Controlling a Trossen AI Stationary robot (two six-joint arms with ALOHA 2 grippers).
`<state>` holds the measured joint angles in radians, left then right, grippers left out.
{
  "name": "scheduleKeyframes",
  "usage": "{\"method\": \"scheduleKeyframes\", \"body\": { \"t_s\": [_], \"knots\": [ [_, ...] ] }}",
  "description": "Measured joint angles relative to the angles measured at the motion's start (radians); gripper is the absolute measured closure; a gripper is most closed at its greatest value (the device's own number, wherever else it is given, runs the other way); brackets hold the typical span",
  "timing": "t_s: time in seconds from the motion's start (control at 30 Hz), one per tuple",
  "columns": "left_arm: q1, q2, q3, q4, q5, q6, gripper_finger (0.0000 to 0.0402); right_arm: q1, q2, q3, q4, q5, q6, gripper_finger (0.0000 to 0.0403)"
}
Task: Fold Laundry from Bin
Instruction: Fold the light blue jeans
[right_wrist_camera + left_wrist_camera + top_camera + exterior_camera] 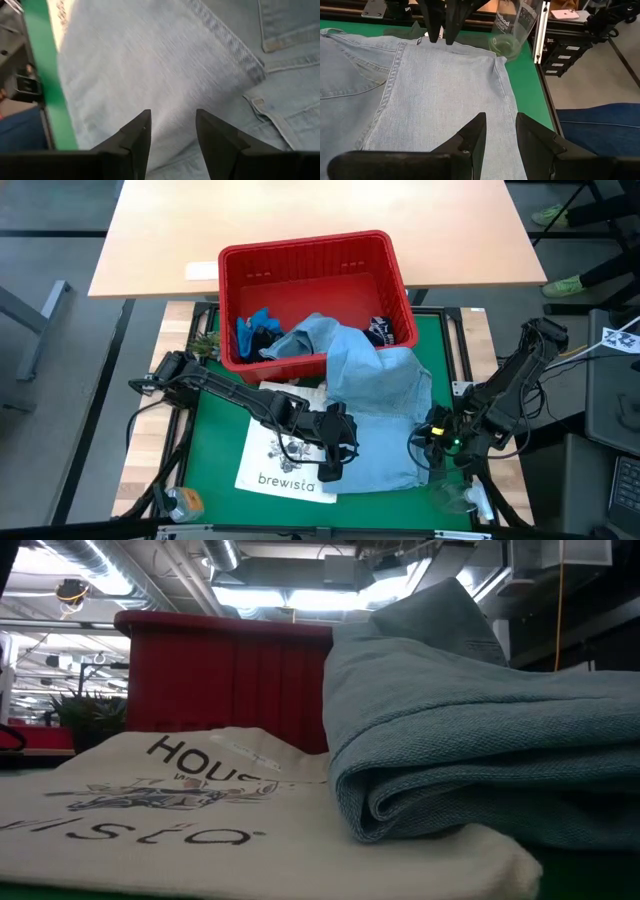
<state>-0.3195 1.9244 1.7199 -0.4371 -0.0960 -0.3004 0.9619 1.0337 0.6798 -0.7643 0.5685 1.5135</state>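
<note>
Laundry spills from one red bin (312, 275) standing at the far edge of the green counter (215, 435): one light blue denim shirt (375, 405) hangs over the bin's near rim and spreads across the counter, one bright blue garment (255, 330) lies inside the bin at its left, and one black-and-white patterned piece (380, 332) shows inside at its right. One white tote bag (285, 455) printed "brewista" lies flat on the counter, its right edge under the shirt. Two arms are at work. The left pincer (497, 135) hovers over the shirt's left edge where it meets the bag, its fingers parted a little with only cloth below them and nothing clamped. The right pincer (172, 132) hangs over the shirt's right edge, fingers likewise apart and holding nothing. In the low view the shirt (480, 740) sits folded on the bag (200, 810), with the bin (225, 680) behind. One clear cup (512, 30) stands on the counter's near right corner.
</note>
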Motion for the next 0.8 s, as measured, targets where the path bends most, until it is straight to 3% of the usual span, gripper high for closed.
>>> {"method": "scheduleKeyframes", "body": {
  "t_s": [0.43,0.8],
  "knots": [
    [0.000,0.000,0.000,0.000,0.000,-0.005,0.0301,-0.002,0.039,-0.004,-0.054,-0.007,-0.003,0.0249],
    [-0.002,0.000,0.000,0.000,0.000,-0.012,0.0301,-0.071,0.167,-0.004,-0.048,-0.011,-0.055,0.0249]
  ]
}}
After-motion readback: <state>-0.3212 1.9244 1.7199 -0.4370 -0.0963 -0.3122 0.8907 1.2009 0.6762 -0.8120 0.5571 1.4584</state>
